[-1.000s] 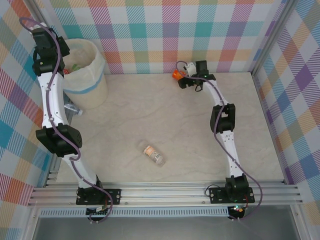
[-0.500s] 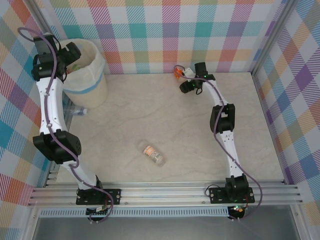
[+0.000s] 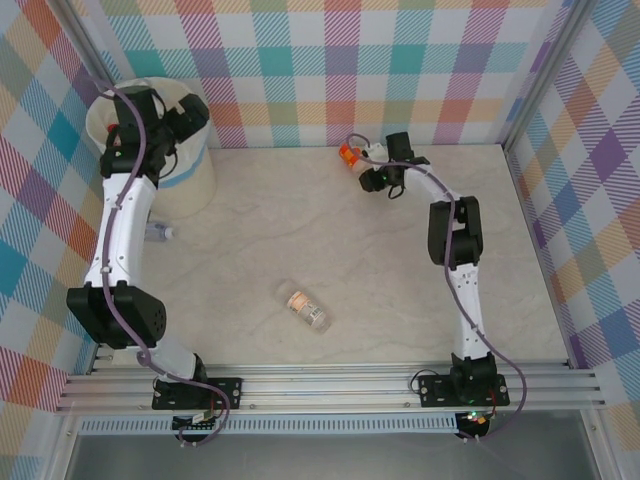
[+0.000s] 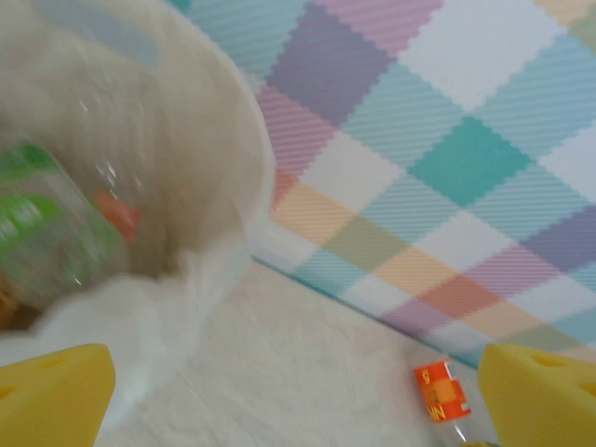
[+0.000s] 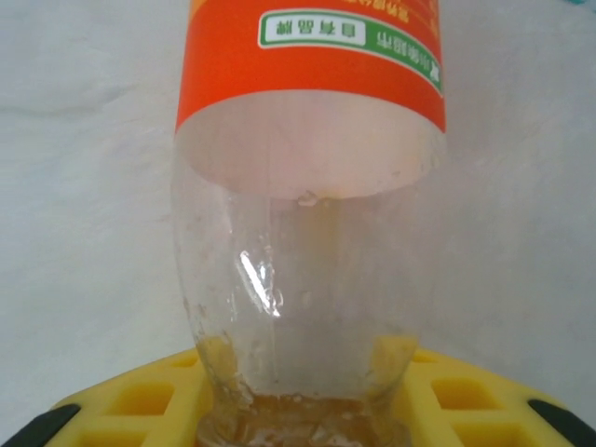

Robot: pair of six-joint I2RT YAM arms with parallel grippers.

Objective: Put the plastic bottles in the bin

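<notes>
Right gripper (image 3: 365, 163) is clamped on the clear end of an orange-labelled plastic bottle (image 5: 307, 84) by the far wall; it is likely light, slick and crushable, so squeeze gently. Left gripper (image 4: 298, 391) gapes above the round cream bin (image 3: 190, 178), far left.

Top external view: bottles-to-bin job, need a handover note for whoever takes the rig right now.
Left gripper: open, empty, at the rim of the bin.
Right gripper: shut on the orange-labelled bottle by the far wall.
Done: a green-labelled bottle lies in the bin.
Left: bin the orange-labelled bottle, then the bottle mid-table and the bottle beside the bin.
</notes>
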